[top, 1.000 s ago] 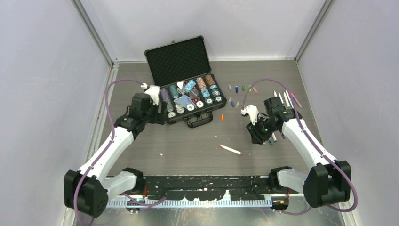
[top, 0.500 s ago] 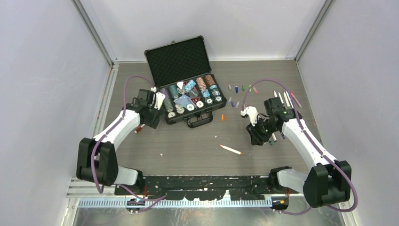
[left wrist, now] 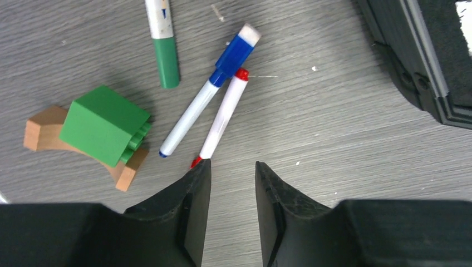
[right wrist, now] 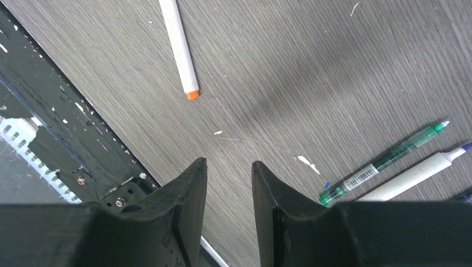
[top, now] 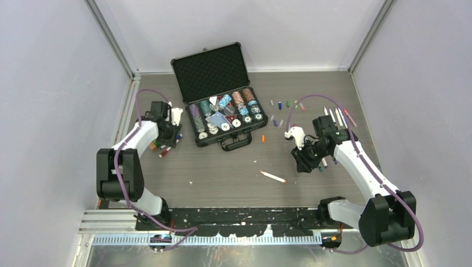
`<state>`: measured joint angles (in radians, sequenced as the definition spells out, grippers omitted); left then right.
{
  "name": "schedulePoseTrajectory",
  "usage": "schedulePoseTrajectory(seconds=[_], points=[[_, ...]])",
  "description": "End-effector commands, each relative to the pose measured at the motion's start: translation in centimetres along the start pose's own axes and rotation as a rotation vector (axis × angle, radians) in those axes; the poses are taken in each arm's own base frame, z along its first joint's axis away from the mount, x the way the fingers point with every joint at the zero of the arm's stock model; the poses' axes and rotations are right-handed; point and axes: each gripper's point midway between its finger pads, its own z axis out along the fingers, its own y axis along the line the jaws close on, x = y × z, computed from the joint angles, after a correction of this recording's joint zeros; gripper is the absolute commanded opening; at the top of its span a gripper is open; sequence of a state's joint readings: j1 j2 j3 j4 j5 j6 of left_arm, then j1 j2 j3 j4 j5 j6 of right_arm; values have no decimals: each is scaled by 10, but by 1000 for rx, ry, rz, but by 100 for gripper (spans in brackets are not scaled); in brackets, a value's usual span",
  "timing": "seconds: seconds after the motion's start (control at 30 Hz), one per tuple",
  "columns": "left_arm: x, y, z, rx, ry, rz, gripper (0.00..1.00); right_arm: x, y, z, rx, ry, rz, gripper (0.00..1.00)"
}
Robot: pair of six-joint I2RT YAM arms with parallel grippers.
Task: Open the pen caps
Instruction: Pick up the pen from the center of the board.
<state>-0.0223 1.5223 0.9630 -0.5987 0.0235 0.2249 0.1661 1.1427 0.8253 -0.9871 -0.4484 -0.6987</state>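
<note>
Grey wood-grain table (top: 234, 162) is carrying everything. To the left of the black case (top: 222, 105), the left gripper (left wrist: 231, 169) is hanging over the table. Its jaws are standing a narrow gap apart with nothing between them. The red-capped pen (left wrist: 222, 117) is lying just ahead, its near red end right beside the finger (left wrist: 195, 192) on the view's left; contact cannot be told. The blue-capped pen (left wrist: 203, 100) is lying alongside it, the two touching near their far ends. The green-ended pen (left wrist: 162, 44) is lying farther left, near a green block (left wrist: 103, 125) sitting on a brown arch block (left wrist: 42, 130).

The right gripper (right wrist: 228, 167) is hovering right of centre, jaws likewise slightly parted and holding nothing. The orange-tipped pen (right wrist: 179, 50) is lying ahead-left, well apart from its fingers. The green pen (right wrist: 384, 164) and the purple-tipped pen (right wrist: 417, 175) are lying off to its right. Loose pen caps (top: 280, 105) are lying scattered beyond it, between the case and a row of pens (top: 337, 117). The orange cap (top: 263, 138) is lying near the case handle.
</note>
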Motion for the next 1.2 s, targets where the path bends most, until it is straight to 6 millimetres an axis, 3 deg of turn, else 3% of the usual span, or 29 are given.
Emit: schedulePoseTrajectory(seconds=[0.0,0.17,0.6,0.97,1.17], points=[[-14,-3,0,61,-19,3,36,-8,1,-6,3,-37,-25,41],[-11,0,9,57,21,5,26,-7,1,-6,-2,-34,-27,41],[-1,20,24,27,71,-56,25,-7,2,-6,-5,-33,-34,41],[9,10,33,88,109,-78,25,-5,3,-7,-6,-33,-32,41],[12,7,33,102,117,-85,16,-6,2,-7,-6,-33,-33,41]])
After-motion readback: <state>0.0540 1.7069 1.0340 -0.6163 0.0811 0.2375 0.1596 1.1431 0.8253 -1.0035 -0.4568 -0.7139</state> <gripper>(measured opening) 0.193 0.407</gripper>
